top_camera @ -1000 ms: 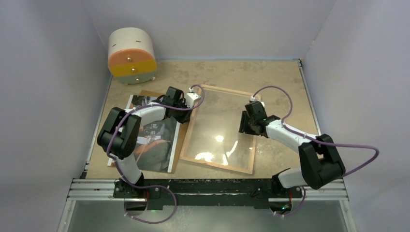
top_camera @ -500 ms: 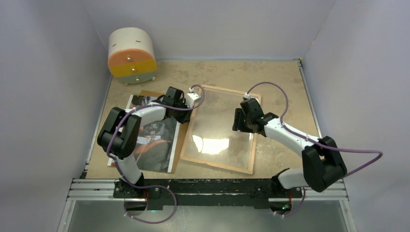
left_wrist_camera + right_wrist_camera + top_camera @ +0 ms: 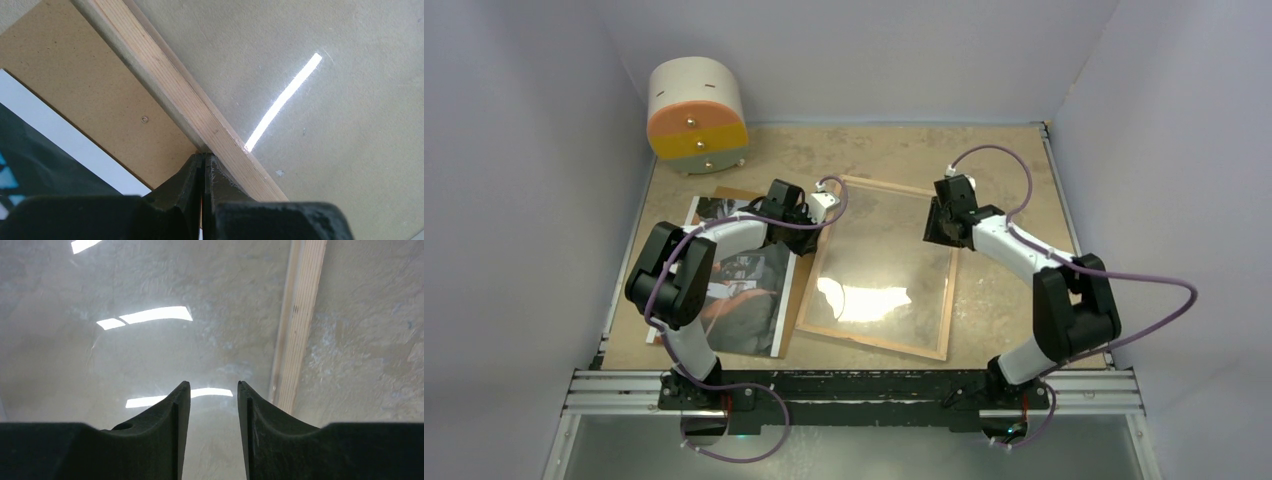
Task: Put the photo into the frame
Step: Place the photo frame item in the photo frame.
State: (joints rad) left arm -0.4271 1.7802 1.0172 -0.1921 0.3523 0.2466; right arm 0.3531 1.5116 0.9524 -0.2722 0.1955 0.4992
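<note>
Your right gripper (image 3: pixel 214 385) has moved to the far right corner of the frame (image 3: pixel 874 341), half open, holding nothing. Your left gripper (image 3: pixel 202 157) is shut by its rim. The photo (image 3: pixel 749 295) still lies outside, by the left edge of the table (image 3: pixel 1004 160).

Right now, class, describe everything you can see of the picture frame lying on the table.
The frame is a large thin rectangle lying flat and slightly skewed on the table. Its light wooden rim surrounds a clear pane showing glare. Its left side runs along the brown backing board. The shut left gripper has its tips at that rim; the open right gripper hangs over the pane near the right rim, contact unclear.
</note>
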